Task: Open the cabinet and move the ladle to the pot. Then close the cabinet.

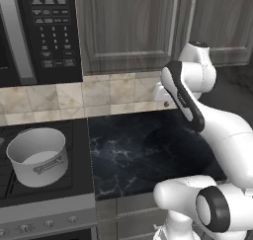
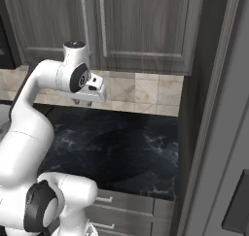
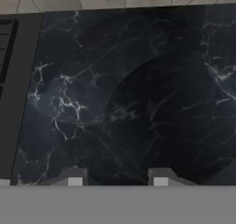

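Still step one: cabinet [image 1: 128,26] doors closed, end effector [image 3: 117,178] partly open, empty, over the table [image 3: 129,103]; next, reach up for a handle [image 1: 173,24].

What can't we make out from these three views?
- Ladle: behind the shut cabinet doors, both base views.
- Pot floor: partly hidden by its own near wall, left base view.
- Gripper fingers: all but the tips hidden behind the grey hand body, hand view; nothing between the tips.
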